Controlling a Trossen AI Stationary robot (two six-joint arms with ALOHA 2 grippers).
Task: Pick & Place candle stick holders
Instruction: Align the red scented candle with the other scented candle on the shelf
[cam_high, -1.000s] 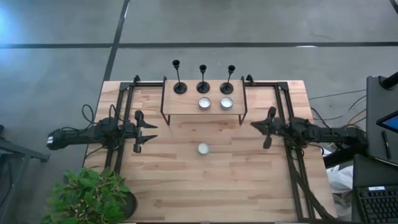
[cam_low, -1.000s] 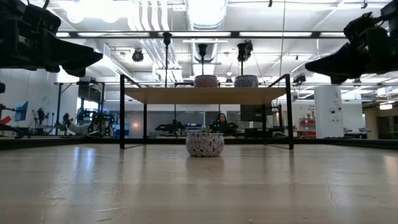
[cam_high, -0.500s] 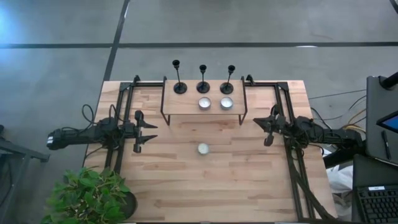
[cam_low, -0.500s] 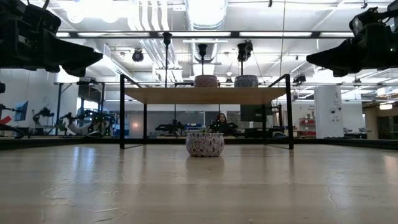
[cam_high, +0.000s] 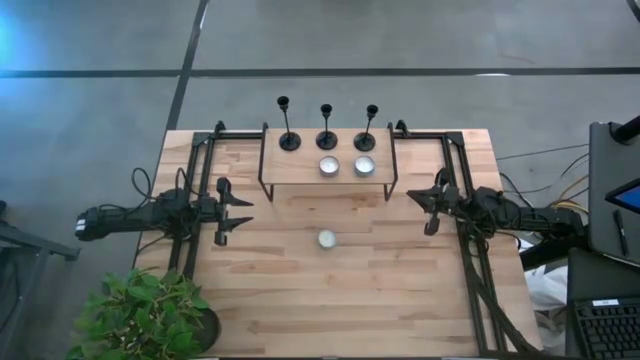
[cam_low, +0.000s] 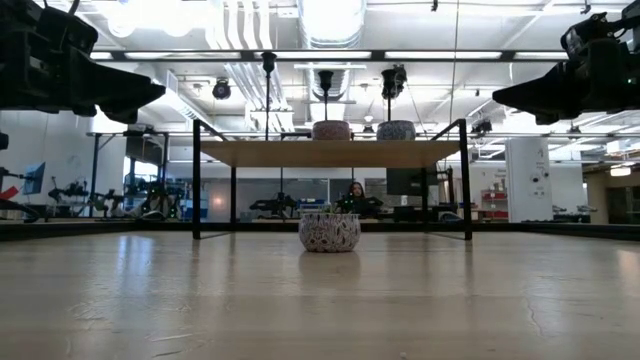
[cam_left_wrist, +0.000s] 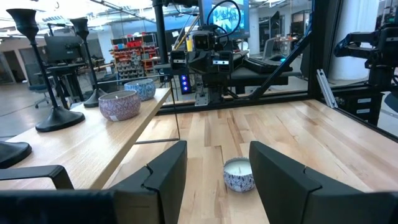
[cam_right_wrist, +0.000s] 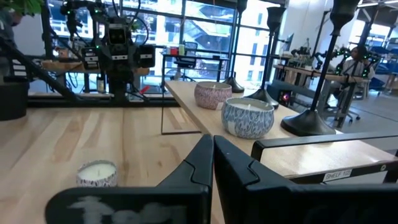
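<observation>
Three black candle stick holders (cam_high: 289, 141) (cam_high: 327, 140) (cam_high: 365, 141) stand on their round bases in a row along the far edge of a raised wooden shelf (cam_high: 295, 172). They also show in the low view (cam_low: 325, 78) and the right wrist view (cam_right_wrist: 309, 122). My left gripper (cam_high: 247, 212) is open and empty above the table's left part, pointing right. My right gripper (cam_high: 415, 200) is shut and empty above the table's right part, pointing left. Both hang well clear of the holders.
Two small patterned candle jars (cam_high: 329, 166) (cam_high: 364, 165) stand on the shelf in front of the holders. A third jar (cam_high: 326, 238) stands on the table's middle, between the two grippers. A potted plant (cam_high: 150, 310) is at the near left corner. Black frames run along both sides.
My right gripper has barely moved, then kept still. The holders and jars have not moved.
</observation>
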